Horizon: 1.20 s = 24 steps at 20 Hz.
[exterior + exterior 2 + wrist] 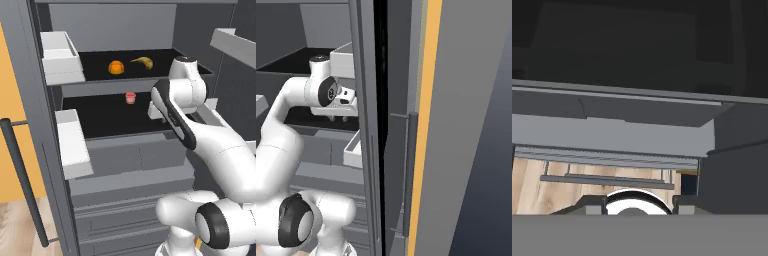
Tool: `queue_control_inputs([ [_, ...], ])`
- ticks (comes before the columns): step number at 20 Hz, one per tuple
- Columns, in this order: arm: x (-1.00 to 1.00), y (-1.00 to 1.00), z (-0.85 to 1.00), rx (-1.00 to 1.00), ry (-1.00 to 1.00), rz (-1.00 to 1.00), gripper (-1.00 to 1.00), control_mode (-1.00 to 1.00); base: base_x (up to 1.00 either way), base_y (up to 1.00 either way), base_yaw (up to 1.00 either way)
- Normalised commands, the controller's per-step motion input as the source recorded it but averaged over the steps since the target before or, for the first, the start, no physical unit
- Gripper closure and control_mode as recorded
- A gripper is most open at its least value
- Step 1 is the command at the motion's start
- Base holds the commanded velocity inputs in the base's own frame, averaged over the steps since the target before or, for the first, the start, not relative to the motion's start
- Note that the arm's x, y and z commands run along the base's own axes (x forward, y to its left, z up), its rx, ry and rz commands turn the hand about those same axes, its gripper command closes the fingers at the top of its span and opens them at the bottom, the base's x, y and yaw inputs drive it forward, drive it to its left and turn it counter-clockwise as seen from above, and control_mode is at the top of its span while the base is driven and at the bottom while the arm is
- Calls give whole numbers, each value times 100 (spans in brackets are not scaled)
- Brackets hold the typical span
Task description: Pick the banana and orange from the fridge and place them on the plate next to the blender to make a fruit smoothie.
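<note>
The fridge (125, 165) stands open in front of me. On its upper black shelf the round orange (116, 67) lies left of the curved yellow-brown banana (143, 61), a small gap between them. My gripper (338, 119) hangs in front of the lower shelf, below and to the right of both fruits, pointing down. It is open, its fingers (684, 204) wide apart with nothing between them. In the hand view the fridge's grey drawer fronts and the wooden floor lie beneath it. The plate and the blender are out of view.
A small red-and-white cup (130, 98) sits on the lower shelf, left of my hand. Light grey door bins (62, 57) (75, 145) hang on the left door, beside its long black handle (22, 180). The right door's edge (368, 125) stands close beside my arm.
</note>
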Motion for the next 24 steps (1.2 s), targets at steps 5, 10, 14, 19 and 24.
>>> queue_control_inputs([
  [5,-41,0,13,0,-22,0,-100,-100,0,0,0],
  [10,-52,24,69,-1,-43,-2,-100,-100,0,0,0],
  [14,-13,31,63,0,-37,0,-100,-100,0,0,0],
  [19,0,31,67,1,-34,0,-100,-100,0,0,0],
  [24,0,28,45,0,-26,0,-100,-100,0,0,0],
])
